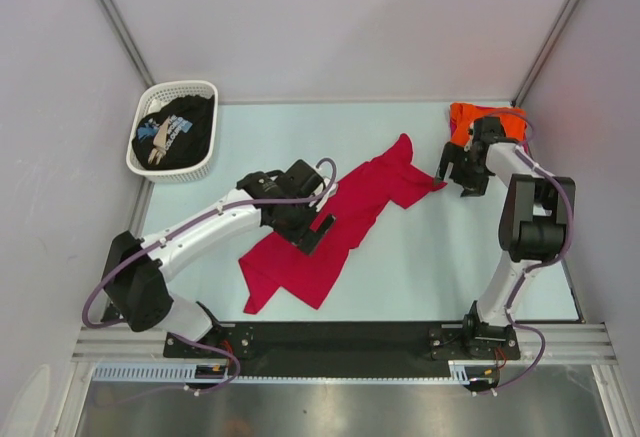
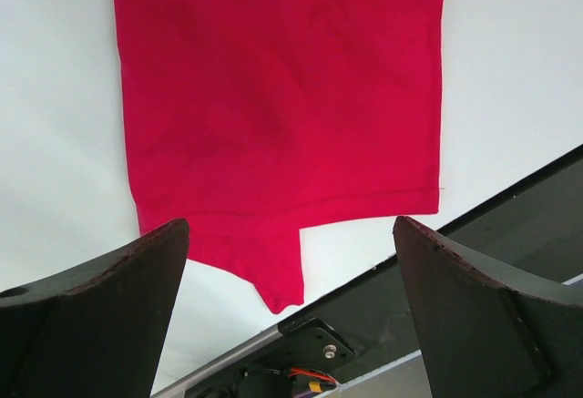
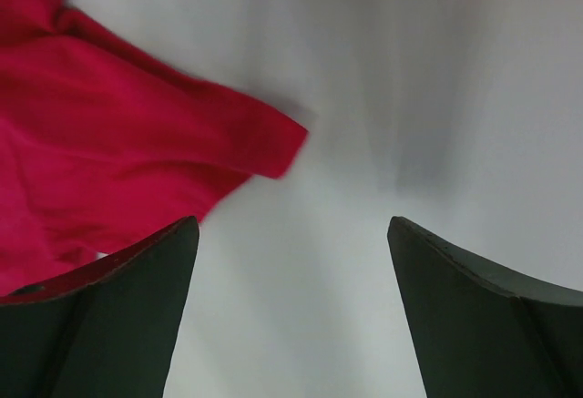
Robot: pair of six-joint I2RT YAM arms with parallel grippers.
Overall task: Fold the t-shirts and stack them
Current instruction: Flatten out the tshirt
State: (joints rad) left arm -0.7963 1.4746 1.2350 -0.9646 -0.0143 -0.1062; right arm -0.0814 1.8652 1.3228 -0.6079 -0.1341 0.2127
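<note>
Pale table (image 1: 430,257), rumpled crimson tee (image 1: 352,209)

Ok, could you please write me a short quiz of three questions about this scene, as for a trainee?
1. True or false: the black tee lies in the basket.
2. Where does the red tee lie? A in the basket, B on the table between the arms, C folded on a stack.
3. What does the right gripper hold?
Key: 1 true. 2 B. 3 Nothing; it is open.
</note>
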